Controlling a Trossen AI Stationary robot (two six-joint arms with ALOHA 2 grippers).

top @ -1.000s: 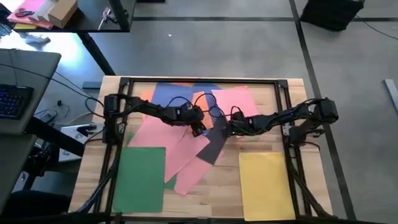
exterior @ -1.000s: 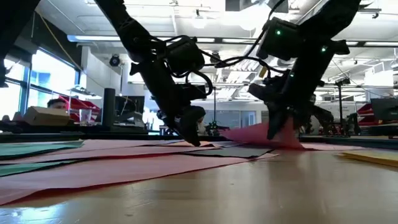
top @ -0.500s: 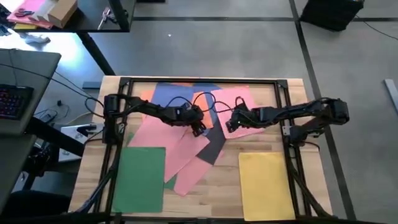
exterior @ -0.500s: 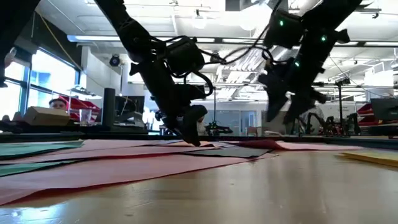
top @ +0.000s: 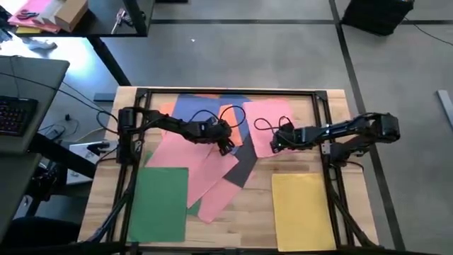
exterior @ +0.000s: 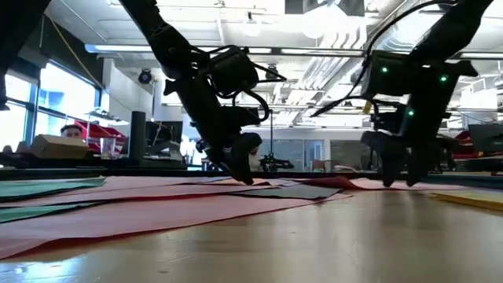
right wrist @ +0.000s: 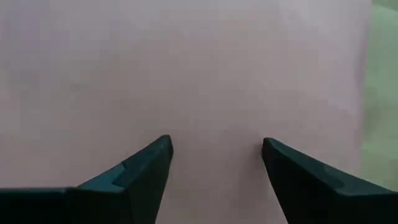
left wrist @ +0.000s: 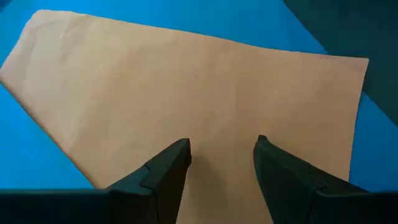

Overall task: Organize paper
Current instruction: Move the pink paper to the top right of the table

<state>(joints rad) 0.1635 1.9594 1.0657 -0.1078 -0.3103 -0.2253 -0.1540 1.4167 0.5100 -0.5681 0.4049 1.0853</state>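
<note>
Coloured paper sheets lie flat and overlapping on the wooden table: blue [top: 191, 106], orange [top: 228, 113], pink [top: 185, 152], dark grey [top: 244, 164], another pink [top: 269, 120]. A green sheet [top: 159, 202] and a yellow sheet [top: 303, 211] lie apart near the front. My left gripper [top: 226, 145] stands open, pointing down at the middle of the pile, over an orange-tan sheet [left wrist: 186, 87]. My right gripper [top: 274, 144] is open, pointing down over the right pink sheet [right wrist: 186, 68] near its near edge. My left gripper has its open fingertips [exterior: 245, 178] down at the level of the sheets; whether they touch the paper I cannot tell. My right gripper has its open fingertips [exterior: 389, 181] just at the pink sheet's surface; whether they touch it I cannot tell.
A dark frame [top: 226, 91] runs along the table's far edge and down both sides. Bare wood [top: 255, 212] shows between the pink pile and the yellow sheet. A desk with a keyboard [top: 14, 113] stands left of the table.
My right gripper has risen, moved toward the table's right edge and come down again. The right pink sheet, whose edge stood raised at that gripper a second ago, now lies flat.
</note>
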